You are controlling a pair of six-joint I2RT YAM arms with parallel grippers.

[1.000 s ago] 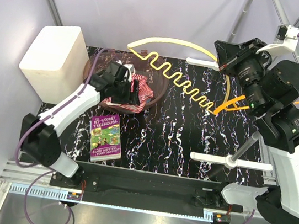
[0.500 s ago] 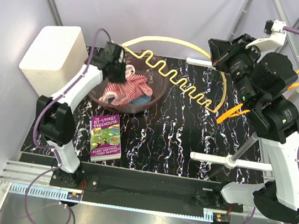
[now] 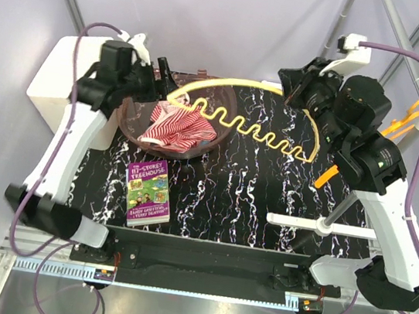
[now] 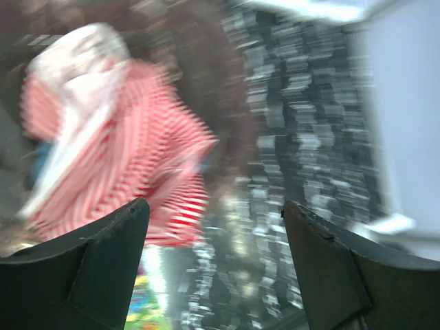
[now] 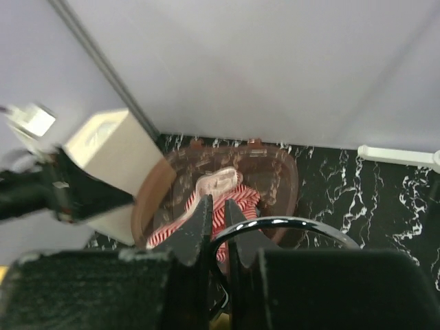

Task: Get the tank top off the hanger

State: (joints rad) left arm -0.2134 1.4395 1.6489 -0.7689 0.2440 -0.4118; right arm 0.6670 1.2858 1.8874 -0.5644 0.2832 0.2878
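The red-and-white striped tank top lies crumpled in the brown bowl, off the hanger. The yellow hanger, with its wavy bar, hangs in the air, its left end over the bowl. My right gripper is shut on the hanger's chrome hook, with the jaws pressed together high up, to the right of the bowl. My left gripper is raised behind the bowl's left rim and open. Its view is blurred, showing the tank top below and nothing between the fingers.
A white box stands at the back left, close to my left arm. A purple book lies in front of the bowl. A white rack stands at the front right, with orange hangers behind my right arm.
My left gripper let go of the tank top, leaving it in the bowl, and rose up and back, open. My right arm carried the hanger left, over the bowl.
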